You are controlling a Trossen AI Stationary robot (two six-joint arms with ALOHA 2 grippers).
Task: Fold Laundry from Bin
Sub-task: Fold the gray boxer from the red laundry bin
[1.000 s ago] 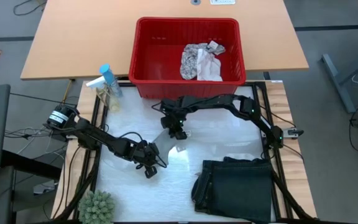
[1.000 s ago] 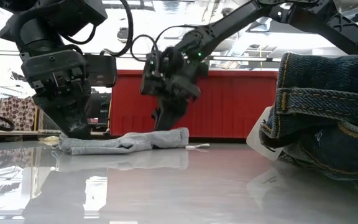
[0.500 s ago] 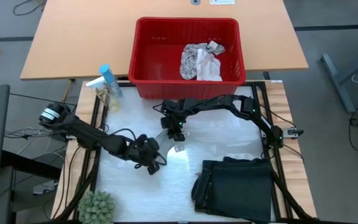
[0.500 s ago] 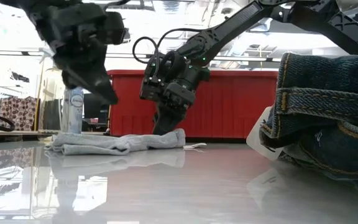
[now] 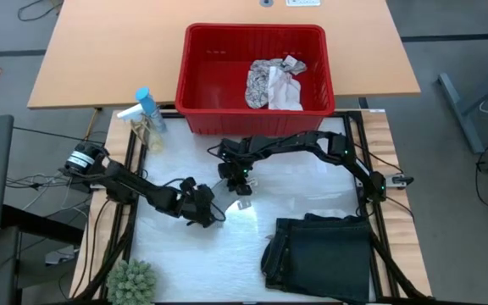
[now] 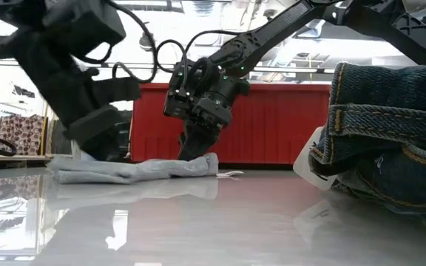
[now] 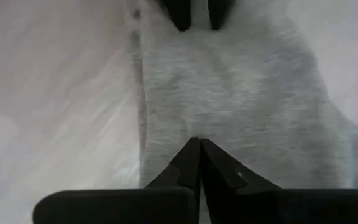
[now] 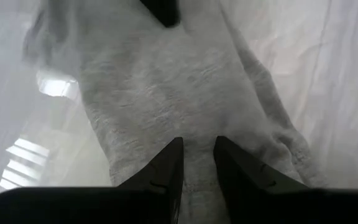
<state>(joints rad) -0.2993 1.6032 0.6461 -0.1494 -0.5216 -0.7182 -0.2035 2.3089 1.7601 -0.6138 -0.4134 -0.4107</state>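
A: While the small grey cloth (image 6: pixel 135 169) lies flat mid-table, which step is in hand?

B: Folding it. The left gripper (image 7: pixel 196 149) rests fully closed on it, holding nothing; the right gripper (image 8: pixel 196 157), slightly parted, presses its far end. Next: grasp an edge.

A: Changes?

B: The left gripper has shifted back and lowered. Patterned laundry (image 5: pixel 274 82) remains in the bin (image 5: pixel 200 119).

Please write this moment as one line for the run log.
left tool: shut, tips on small grey cloth | right tool: pressing the cloth's other end | patterned cloth: in red bin | dark garment: folded on table
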